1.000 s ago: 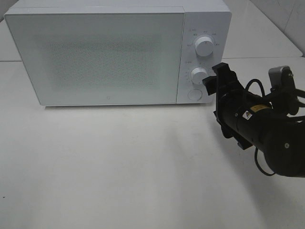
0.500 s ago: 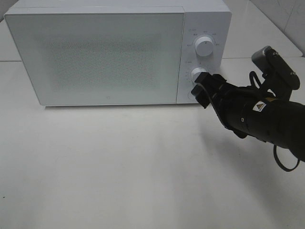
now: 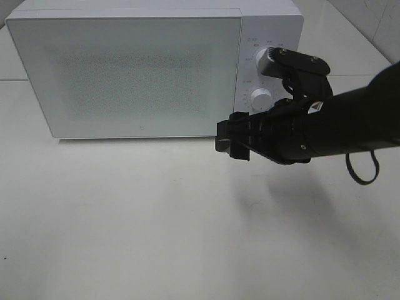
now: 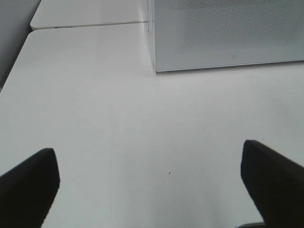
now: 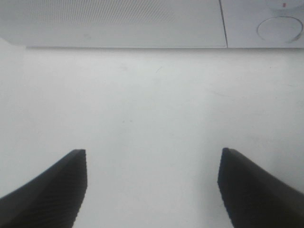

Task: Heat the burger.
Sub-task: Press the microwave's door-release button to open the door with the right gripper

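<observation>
1. On the left side, my left gripper (image 4: 149,183) appears only in its own wrist view. Its two fingers are spread wide and between them I see only bare table (image 4: 118,133). It holds nothing and touches nothing. The microwave's near left corner lies ahead of it.
2. In the middle stands the white microwave (image 3: 125,69), with its door (image 3: 131,75) shut. I do not see the burger in any view. The door panel is frosted, so I cannot tell whether the burger is inside.
3. So I judge the progress as uncertain. If the burger is inside, what is left is setting the knobs; if not, nearly everything is left.
4. On the right, my right gripper (image 3: 228,139) hangs low just before the door's lower right corner. Its jaws are released, with nothing between them and no contact I can see.
5. Furthest right is the round button below the knobs.
</observation>
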### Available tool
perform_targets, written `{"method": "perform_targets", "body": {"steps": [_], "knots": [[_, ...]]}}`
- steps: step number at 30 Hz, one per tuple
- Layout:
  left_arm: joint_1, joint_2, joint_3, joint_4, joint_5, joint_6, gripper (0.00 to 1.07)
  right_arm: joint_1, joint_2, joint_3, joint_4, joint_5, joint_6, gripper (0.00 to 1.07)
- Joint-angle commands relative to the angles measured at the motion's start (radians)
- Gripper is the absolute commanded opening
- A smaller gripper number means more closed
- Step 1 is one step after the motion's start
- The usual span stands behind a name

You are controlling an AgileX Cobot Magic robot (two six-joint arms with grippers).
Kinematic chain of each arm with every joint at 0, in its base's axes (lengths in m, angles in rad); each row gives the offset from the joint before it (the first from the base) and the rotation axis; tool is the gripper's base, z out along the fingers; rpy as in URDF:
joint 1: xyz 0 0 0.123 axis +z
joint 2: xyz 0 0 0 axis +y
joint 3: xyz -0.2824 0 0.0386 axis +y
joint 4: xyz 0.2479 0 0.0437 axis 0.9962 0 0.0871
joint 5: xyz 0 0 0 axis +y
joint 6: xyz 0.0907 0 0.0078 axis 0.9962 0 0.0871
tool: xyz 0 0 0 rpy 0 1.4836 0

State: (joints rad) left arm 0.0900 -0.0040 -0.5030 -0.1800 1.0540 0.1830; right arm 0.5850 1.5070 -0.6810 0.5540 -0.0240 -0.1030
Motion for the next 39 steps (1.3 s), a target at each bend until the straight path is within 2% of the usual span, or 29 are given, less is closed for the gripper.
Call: {"method": "perform_targets", "body": {"steps": [1,3,4,5,7,8,14,18,34,37,39], "knots": [[0.004,-0.023,0.002,-0.001,-0.011,-0.003,0.98,-0.031,-0.012,-0.056,-0.069,0.142,-0.039,0.75],[0.004,-0.023,0.002,-0.001,-0.011,-0.003,0.98,-0.055,-0.012,-0.126,-0.178,0.298,-0.019,0.75],[0.004,-0.023,0.002,-0.001,-0.011,-0.003,0.98,-0.055,-0.012,-0.126,-0.178,0.298,-0.019,0.75],[0.004,-0.023,0.002,-0.001,-0.011,-0.003,0.98,-0.061,-0.013,-0.164,-0.25,0.399,0.008,0.75],[0.004,-0.023,0.002,-0.001,-0.011,-0.003,0.98,-0.061,-0.013,-0.182,-0.289,0.442,0.026,0.75],[0.004,-0.023,0.002,-0.001,-0.011,-0.003,0.98,-0.061,-0.015,-0.208,-0.355,0.511,0.062,0.75],[0.004,-0.023,0.002,-0.001,-0.011,-0.003,0.98,-0.061,-0.034,-0.266,-0.465,0.709,0.125,0.75],[0.004,-0.023,0.002,-0.001,-0.011,-0.003,0.98,-0.061,-0.077,-0.283,-0.468,0.797,0.139,0.75],[0.004,-0.023,0.002,-0.001,-0.011,-0.003,0.98,-0.061,-0.354,-0.269,-0.478,1.074,0.156,0.75],[0.004,-0.023,0.002,-0.001,-0.011,-0.003,0.98,-0.061,-0.437,-0.224,-0.517,1.08,0.157,0.75],[0.004,-0.023,0.002,-0.001,-0.011,-0.003,0.98,-0.061,-0.568,-0.138,-0.571,1.081,0.157,0.75]]}}
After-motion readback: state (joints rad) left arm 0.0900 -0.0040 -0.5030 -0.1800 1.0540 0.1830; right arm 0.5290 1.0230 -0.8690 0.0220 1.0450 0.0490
